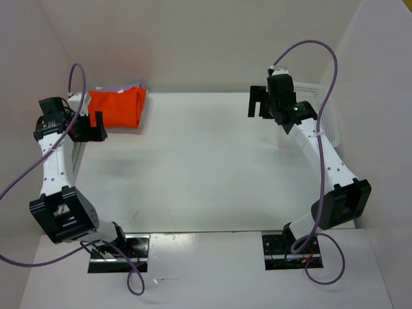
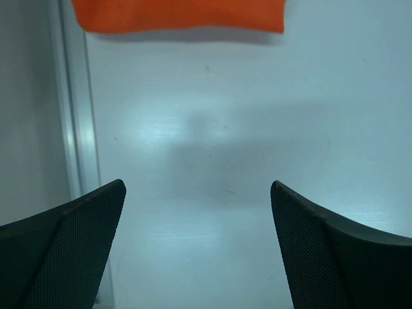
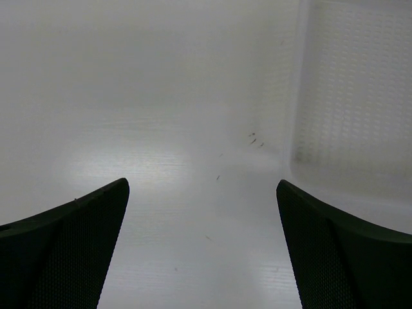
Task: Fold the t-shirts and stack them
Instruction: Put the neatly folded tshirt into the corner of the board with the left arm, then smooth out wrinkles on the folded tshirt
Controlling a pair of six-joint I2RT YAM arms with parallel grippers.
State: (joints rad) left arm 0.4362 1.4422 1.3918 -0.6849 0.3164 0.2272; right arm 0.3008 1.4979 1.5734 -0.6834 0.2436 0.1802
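At the far left corner of the table [image 1: 193, 174] lies a folded bright orange t-shirt [image 1: 119, 108], flat on the surface, with a thin lavender t-shirt [image 1: 121, 87] edge showing along its far side; whether the lavender cloth sits under the orange one or just behind it cannot be told. Left gripper [image 1: 95, 126] hangs just near of the orange t-shirt, apart from it, its jaws spread wide and holding nothing. From the left wrist view, bare table shows between the two dark fingertips and the orange cloth [image 2: 180, 14] crosses the top of the frame, beyond the left gripper [image 2: 198, 187]. Right gripper [image 1: 257, 103] is raised over the far right part of the table, beside a white plastic mesh basket [image 1: 327, 116] that stands at the far right edge. Its jaws are likewise spread wide and empty; the right wrist view shows the right gripper [image 3: 203, 183] above bare table, with the basket's perforated wall [image 3: 354, 96] to its right.
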